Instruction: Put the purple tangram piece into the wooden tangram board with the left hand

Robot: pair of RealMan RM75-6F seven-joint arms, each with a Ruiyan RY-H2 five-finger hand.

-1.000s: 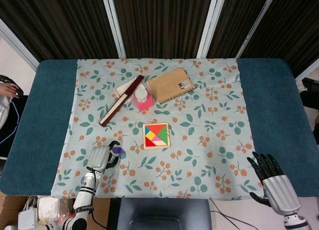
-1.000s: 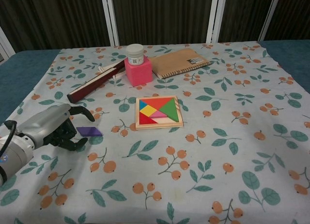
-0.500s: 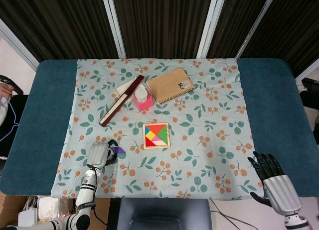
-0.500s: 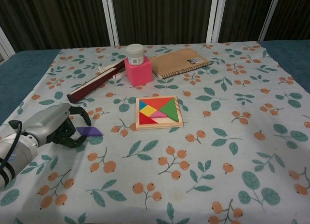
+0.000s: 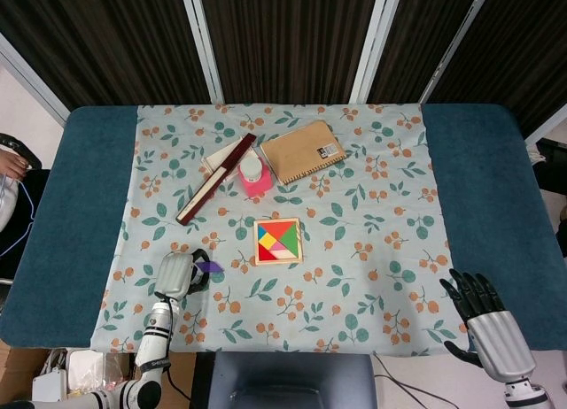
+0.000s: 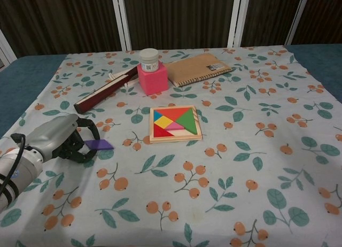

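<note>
From the head view we see the left hand near the desk's front edge, fingers curled onto the purple piece, left of the board. The right hand hangs off the desk, fingers spread, empty.

In the chest view our left hand pinches the purple piece, its free end tilted slightly off the cloth, well apart from the board.

The left robot hand is lying low on the flowered cloth, its dark fingers curling around the near end of the purple piece. The wooden board is sitting well apart.
</note>
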